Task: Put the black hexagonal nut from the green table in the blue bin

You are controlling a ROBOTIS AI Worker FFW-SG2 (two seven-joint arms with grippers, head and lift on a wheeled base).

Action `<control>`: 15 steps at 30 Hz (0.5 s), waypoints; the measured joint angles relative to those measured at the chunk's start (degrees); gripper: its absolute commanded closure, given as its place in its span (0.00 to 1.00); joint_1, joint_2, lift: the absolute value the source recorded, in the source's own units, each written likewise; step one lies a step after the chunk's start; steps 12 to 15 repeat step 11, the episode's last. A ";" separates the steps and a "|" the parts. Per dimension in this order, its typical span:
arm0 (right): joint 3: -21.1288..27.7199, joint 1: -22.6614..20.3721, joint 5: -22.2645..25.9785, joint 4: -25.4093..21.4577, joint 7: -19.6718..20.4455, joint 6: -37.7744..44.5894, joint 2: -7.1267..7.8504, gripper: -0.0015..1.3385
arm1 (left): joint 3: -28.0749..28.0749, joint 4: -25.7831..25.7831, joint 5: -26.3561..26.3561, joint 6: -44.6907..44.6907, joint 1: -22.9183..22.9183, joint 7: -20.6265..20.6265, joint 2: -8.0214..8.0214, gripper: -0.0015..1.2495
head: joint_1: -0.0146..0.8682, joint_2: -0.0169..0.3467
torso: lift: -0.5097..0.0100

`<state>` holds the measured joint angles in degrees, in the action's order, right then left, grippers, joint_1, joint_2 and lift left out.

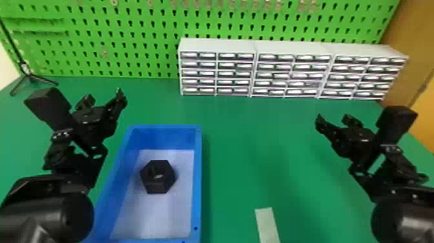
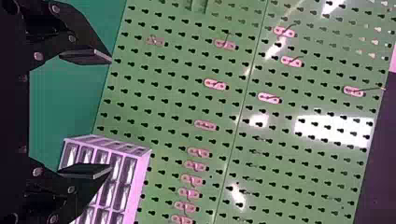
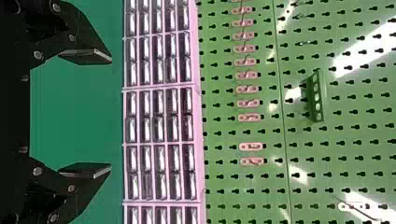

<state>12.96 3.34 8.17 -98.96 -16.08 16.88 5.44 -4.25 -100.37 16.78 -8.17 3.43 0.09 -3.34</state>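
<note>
Across the table (image 1: pixel 242 145), a broad spread of green, with a green pegboard (image 1: pixel 122 48) upright along its far side. Against the board, a row of drawers (image 1: pixel 216 45); at the far left corner, a black stand (image 1: pixel 24 69) on splayed legs; at the far right, a brown panel (image 1: pixel 410 48). On the near left part of the table, the blue bin (image 1: pixel 198 181), with the black nut (image 1: pixel 158 181) inside on the floor.

At the bin's far left corner in the head view, the left gripper (image 1: pixel 104 96), fingers spread wide with an empty gap between. Well to the right of the bin, short of the drawers, the right gripper (image 1: pixel 333 119), likewise spread wide and empty. Between bin and right gripper, a long stretch of open green, with a pale strip (image 1: pixel 266 224) at the near edge of the view. Around the nut, pale floor on all sides, with the bin's raised walls beyond and an open top above.

In smooth blue, the bin's walls, long and straight-edged; in dark, dull black, the nut, six-sided and thick. In pale casing, the drawers, with small glossy fronts in stacked rows. Across the pegboard, dark keyhole slots in regular lines, small hooks (image 2: pixel 215 84) and glare.
</note>
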 measured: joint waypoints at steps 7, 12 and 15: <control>-0.04 -0.07 0.00 0.00 0.00 0.00 -0.03 0.34 | -0.01 0.00 -0.01 0.00 0.00 0.00 0.00 0.35 | 0.80 0.07 | 0.79; -0.04 -0.09 0.00 0.00 0.00 0.00 -0.05 0.34 | -0.03 0.00 -0.06 0.00 0.00 0.00 0.00 0.35 | 0.80 0.07 | 0.79; -0.04 -0.09 0.00 0.00 0.00 0.00 -0.05 0.34 | -0.03 0.00 -0.06 0.00 0.00 0.00 0.00 0.35 | 0.80 0.07 | 0.79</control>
